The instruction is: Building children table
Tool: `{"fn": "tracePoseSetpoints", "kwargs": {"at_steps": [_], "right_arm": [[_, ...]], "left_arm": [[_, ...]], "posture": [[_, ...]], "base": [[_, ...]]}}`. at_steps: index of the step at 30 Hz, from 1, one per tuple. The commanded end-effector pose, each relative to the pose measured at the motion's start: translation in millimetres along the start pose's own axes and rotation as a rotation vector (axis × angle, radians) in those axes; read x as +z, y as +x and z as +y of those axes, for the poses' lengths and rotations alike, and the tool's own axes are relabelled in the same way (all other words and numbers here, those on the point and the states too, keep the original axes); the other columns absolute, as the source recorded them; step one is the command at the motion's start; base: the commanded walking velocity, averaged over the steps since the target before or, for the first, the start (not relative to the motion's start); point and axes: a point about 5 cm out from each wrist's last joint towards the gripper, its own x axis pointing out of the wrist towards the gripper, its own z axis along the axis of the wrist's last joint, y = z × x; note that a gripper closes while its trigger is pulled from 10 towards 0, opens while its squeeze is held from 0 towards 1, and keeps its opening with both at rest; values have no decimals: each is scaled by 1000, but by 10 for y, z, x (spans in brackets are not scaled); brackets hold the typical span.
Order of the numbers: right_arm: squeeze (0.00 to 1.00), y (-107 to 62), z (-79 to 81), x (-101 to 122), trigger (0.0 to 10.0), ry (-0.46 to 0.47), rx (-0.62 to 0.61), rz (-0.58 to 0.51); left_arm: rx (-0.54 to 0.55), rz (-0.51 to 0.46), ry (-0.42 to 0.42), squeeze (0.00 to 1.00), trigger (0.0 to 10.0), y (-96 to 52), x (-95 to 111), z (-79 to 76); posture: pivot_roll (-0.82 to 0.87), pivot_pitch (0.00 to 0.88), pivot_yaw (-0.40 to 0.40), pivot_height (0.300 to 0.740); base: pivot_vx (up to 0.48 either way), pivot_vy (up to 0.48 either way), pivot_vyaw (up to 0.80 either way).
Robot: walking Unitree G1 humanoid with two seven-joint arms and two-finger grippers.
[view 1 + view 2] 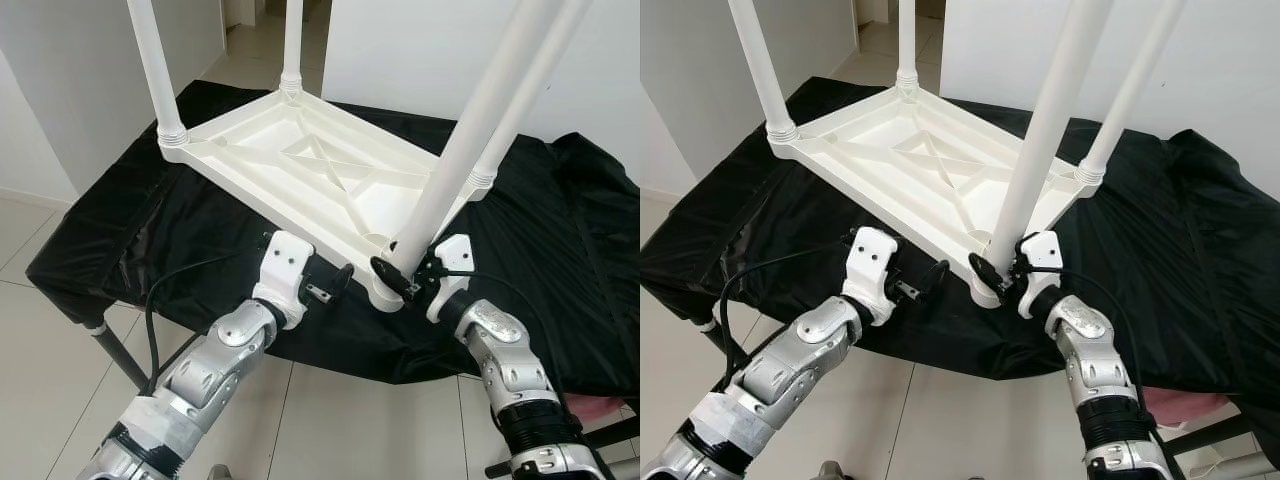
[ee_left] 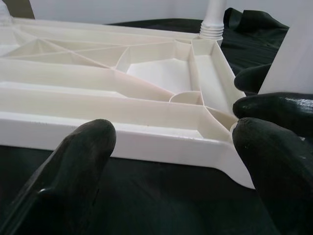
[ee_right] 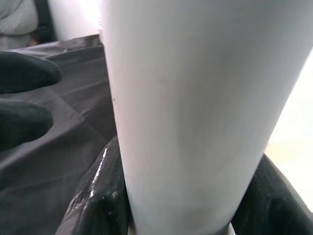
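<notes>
White plastic children's table (image 1: 330, 175) lies upside down on a black cloth (image 1: 560, 250), ribbed underside up, three legs standing screwed into corner sockets. Fourth leg (image 1: 470, 140) sits at the near corner socket (image 1: 385, 285), upright like the others. Right gripper (image 1: 398, 272) is clamped around the base of that leg; the right wrist view has a black finger (image 3: 100, 196) on either side of the white tube. Left gripper (image 1: 335, 285) is just beside the tabletop's near edge, fingers (image 2: 73, 171) spread wide, holding nothing.
</notes>
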Motion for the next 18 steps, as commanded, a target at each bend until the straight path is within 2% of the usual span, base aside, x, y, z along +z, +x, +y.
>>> {"fn": "tracePoseSetpoints", "kwargs": {"at_steps": [1,4,7,8,9,11,13,14,16,18], "right_arm": [[0,-25,21,-115,10000,37,-46,45],[0,-17,14,-166,10000,24,-181,68],[0,-23,5,-179,10000,25,-220,80],[0,-36,-13,-199,10000,49,-282,91],[0,-86,-15,-245,10000,50,-414,115],[0,-99,-13,-255,10000,47,-444,120],[0,-143,23,-285,10000,18,-553,135],[0,-143,23,-285,10000,18,-553,135],[0,-151,138,-315,10000,76,-631,123],[0,-147,186,-327,10000,96,-664,121]], "left_arm": [[-220,16,20,0,10000,-13,-45,-106],[-225,34,25,0,10000,-24,-82,-114],[-222,43,37,0,10000,-24,-96,-109],[-214,48,55,0,10000,-23,-111,-102],[-207,48,59,0,10000,-28,-123,-98],[-206,47,57,0,10000,-29,-123,-98],[-201,42,64,0,10000,-29,-125,-98],[-201,42,64,0,10000,-29,-125,-98],[-193,40,79,0,10000,-27,-139,-97],[-193,39,82,0,10000,-26,-144,-98]], "posture": [[-3,36,-46,740],[-1,37,-48,740],[1,37,-51,740],[1,36,-51,740],[3,35,-52,740],[3,35,-52,740],[6,31,-53,740],[6,31,-53,740],[6,24,-56,740],[6,23,-57,740]], "base": [[0,0,0],[0,0,0],[0,0,0],[0,0,0],[0,0,0],[0,0,0],[0,0,0],[0,0,0],[0,0,0],[0,0,0]]}}
